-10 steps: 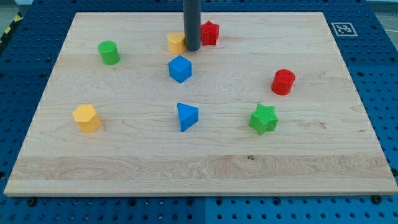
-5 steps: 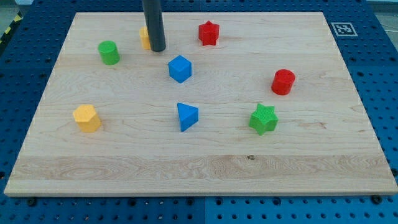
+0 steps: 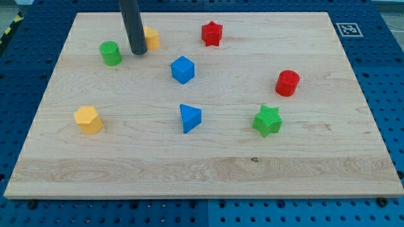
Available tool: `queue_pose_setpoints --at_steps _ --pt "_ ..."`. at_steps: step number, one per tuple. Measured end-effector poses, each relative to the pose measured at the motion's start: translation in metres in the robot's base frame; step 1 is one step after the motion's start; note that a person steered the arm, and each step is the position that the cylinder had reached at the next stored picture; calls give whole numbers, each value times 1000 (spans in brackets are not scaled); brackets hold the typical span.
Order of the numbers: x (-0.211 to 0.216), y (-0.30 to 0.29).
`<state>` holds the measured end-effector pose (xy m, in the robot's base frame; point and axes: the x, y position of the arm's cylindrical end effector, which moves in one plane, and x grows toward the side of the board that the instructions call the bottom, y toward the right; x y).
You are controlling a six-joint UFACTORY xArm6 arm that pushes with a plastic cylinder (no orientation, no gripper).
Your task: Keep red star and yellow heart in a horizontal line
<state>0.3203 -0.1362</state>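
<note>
The red star [image 3: 212, 33] sits near the view's top, right of centre. The yellow heart [image 3: 151, 38] lies to its left at nearly the same height, partly hidden behind my rod. My tip [image 3: 138, 52] rests on the board just left of and slightly below the yellow heart, between it and the green cylinder [image 3: 111, 53].
A blue cube [image 3: 183, 69] lies below and between the heart and star. A blue triangular block [image 3: 190, 118], a green star [image 3: 267, 121], a red cylinder [image 3: 287, 82] and a yellow hexagonal block [image 3: 88, 120] sit lower on the wooden board [image 3: 202, 170].
My tip moved left from beside the red star. The yellow heart slid left with it, away from the star; the tip has now passed to the heart's left side.
</note>
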Motion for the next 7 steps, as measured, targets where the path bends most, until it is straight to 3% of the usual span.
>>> queue_pose_setpoints --at_steps 7 --pt "-11 -7"
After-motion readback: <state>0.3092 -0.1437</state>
